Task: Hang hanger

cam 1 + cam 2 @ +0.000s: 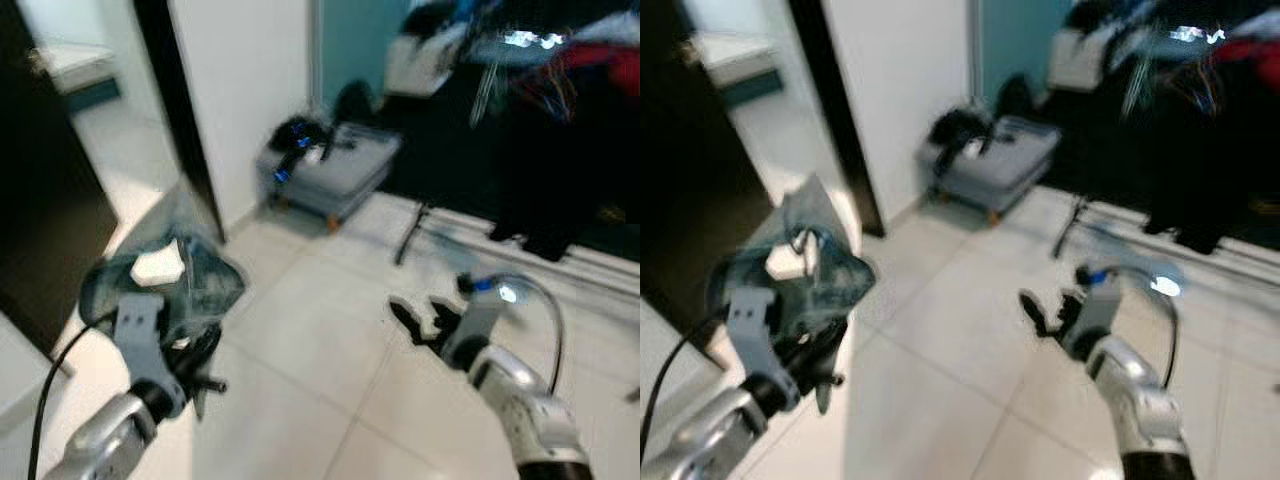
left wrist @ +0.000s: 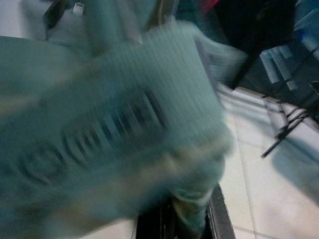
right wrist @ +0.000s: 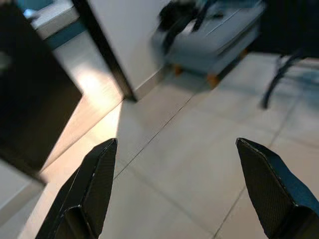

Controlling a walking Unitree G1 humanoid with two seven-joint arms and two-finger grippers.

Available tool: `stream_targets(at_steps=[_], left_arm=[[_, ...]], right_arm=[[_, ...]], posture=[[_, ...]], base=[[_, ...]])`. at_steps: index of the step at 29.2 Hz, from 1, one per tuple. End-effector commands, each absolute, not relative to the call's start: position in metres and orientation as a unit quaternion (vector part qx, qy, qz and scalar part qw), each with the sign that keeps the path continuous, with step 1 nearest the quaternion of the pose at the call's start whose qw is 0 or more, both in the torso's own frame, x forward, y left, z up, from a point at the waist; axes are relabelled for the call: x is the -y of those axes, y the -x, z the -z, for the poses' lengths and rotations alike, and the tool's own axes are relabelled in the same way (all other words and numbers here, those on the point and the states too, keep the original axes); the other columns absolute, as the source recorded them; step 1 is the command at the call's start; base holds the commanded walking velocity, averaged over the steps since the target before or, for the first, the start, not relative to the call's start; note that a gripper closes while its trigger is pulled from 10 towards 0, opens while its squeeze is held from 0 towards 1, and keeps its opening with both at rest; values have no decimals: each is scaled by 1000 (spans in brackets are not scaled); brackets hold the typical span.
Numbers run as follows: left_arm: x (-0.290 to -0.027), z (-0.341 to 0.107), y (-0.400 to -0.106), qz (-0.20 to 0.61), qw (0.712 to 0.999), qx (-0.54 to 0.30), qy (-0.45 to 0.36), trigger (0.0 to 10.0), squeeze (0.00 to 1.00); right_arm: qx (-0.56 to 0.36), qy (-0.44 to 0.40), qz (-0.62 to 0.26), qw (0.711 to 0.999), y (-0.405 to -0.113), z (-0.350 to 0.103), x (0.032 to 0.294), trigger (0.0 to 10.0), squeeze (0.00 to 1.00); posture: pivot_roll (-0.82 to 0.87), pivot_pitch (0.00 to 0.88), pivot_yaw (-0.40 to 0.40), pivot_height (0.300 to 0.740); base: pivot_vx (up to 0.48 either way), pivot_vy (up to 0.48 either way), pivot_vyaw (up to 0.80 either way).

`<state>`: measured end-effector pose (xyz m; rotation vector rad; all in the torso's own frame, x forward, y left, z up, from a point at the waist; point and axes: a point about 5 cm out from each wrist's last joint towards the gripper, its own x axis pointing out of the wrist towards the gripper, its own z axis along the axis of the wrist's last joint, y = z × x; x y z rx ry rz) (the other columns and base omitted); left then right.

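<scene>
A crumpled teal garment [image 1: 165, 275] with a white patch hangs low at my left over the tiled floor, and my left gripper [image 1: 195, 365] is shut on its lower part. In the left wrist view the same teal fabric [image 2: 109, 114] is blurred and right up against the camera, so I cannot make out a hanger inside it. My right gripper [image 1: 420, 318] is held out over the floor at the right. It is open, its fingers [image 3: 102, 169] spread wide with nothing between them. Ahead at the right stands a clothes rack [image 1: 540, 120] crowded with dark clothes.
A grey padded stool [image 1: 335, 170] with black items on top stands by the white wall, left of the rack. A black rack leg [image 1: 410, 235] slants down to the floor. A dark door [image 1: 50, 200] and a black door frame [image 1: 185, 120] are at my left.
</scene>
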<state>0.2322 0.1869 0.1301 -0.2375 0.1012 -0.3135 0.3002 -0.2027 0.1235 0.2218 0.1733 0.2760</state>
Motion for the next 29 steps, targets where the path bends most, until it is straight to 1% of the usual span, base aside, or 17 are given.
stream_targets(at_steps=[1, 4, 9, 12, 23, 25, 28, 29], left_arm=[[-189, -130, -232, 152, 981, -48, 108, 10000, 0], [-184, -130, -232, 157, 981, -43, 103, 10000, 0], [-182, -131, -232, 155, 981, -39, 111, 10000, 0], [-177, -132, -233, 162, 980, -34, 113, 10000, 0], [-173, -134, -236, 171, 979, -27, 103, 10000, 0], [-170, -135, -236, 184, 978, -17, 93, 10000, 0], [-166, -139, -236, 202, 976, -5, 74, 10000, 0], [-165, -139, -236, 205, 976, -3, 71, 10000, 0]], right_arm=[[-93, -124, -150, 977, -301, -119, 195, 10000, 0], [-95, -117, -146, 978, -303, -119, 194, 10000, 0], [-92, -115, -130, 980, -305, -121, 195, 10000, 0], [-89, -115, -120, 982, -305, -122, 199, 10000, 0], [-82, -108, -115, 984, -307, -123, 202, 10000, 0], [-80, -99, -117, 985, -307, -124, 201, 10000, 0], [-76, -101, -127, 984, -308, -125, 200, 10000, 0], [-73, -102, -126, 984, -308, -125, 200, 10000, 0]], posture=[[12, 29, -11, 740], [15, 23, -24, 740], [3, 27, -23, 740], [-17, 26, -29, 740], [-34, 17, -21, 740], [-33, 15, -26, 740], [-36, 10, -33, 740], [-38, 9, -33, 740]], base=[[0, 0, -800], [0, 0, -800], [0, 0, -800], [0, 0, -800], [0, 0, -800], [0, 0, -800], [480, 0, -790], [480, 0, 0]])
